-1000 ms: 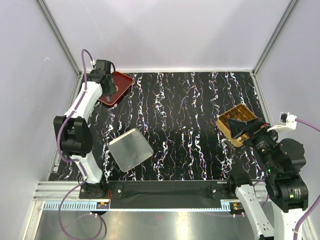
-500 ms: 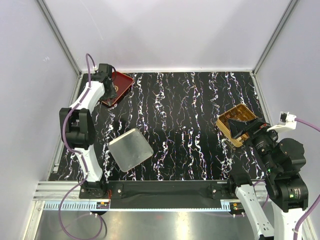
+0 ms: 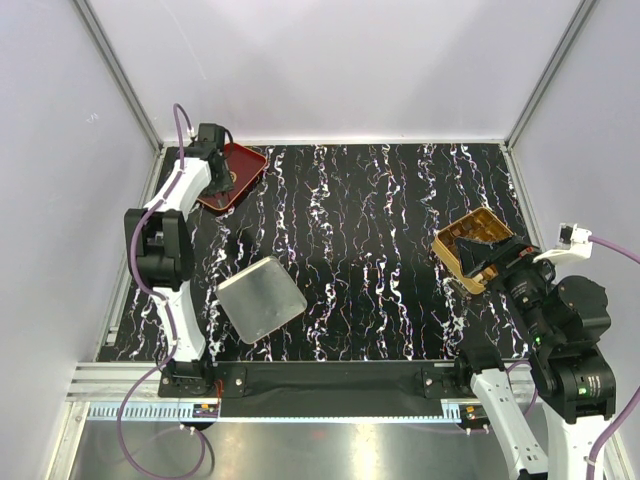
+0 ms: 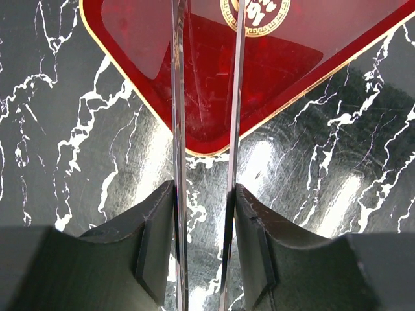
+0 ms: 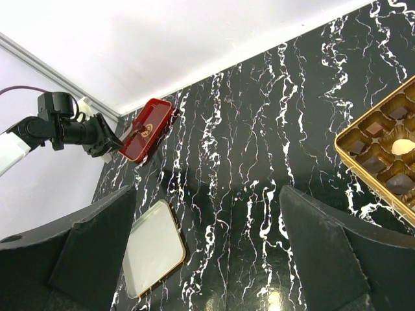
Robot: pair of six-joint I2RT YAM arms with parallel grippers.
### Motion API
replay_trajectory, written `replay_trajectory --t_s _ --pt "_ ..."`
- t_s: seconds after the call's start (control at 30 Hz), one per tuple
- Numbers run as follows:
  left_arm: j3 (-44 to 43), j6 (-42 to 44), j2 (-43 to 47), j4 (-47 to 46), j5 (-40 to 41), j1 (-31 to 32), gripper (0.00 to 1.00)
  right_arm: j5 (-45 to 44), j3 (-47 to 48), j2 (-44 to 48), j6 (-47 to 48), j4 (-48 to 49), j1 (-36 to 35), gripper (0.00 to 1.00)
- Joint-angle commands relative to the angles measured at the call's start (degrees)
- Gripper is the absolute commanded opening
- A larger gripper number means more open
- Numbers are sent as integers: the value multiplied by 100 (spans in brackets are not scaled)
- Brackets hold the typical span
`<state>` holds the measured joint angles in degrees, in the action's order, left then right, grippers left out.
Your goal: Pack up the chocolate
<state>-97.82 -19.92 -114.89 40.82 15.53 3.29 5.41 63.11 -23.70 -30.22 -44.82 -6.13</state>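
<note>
Gold box (image 5: 355, 142) (cropped), cream chocolate (image 5: 403, 147) inside

One red tray (image 3: 245, 165), one gold box (image 3: 452, 243), one silver lid (image 3: 262, 298), perhaps five chocolates (image 5: 402, 148).

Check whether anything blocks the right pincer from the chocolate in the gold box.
Nothing visible does. The right pincer hangs open beside the gold box, the chocolate lies uncovered in its compartments, and the silver lid rests far to the left.
</note>
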Motion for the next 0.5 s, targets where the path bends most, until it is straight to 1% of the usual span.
replay_trajectory --t_s 0.0,0.47 --pt "-325 15 -42 -179 3 -48 42 -66 -62 -108 112 228 -37 100" --pt "-536 120 -288 -101 29 -83 41 -137 -115 -99 165 228 -37 100"
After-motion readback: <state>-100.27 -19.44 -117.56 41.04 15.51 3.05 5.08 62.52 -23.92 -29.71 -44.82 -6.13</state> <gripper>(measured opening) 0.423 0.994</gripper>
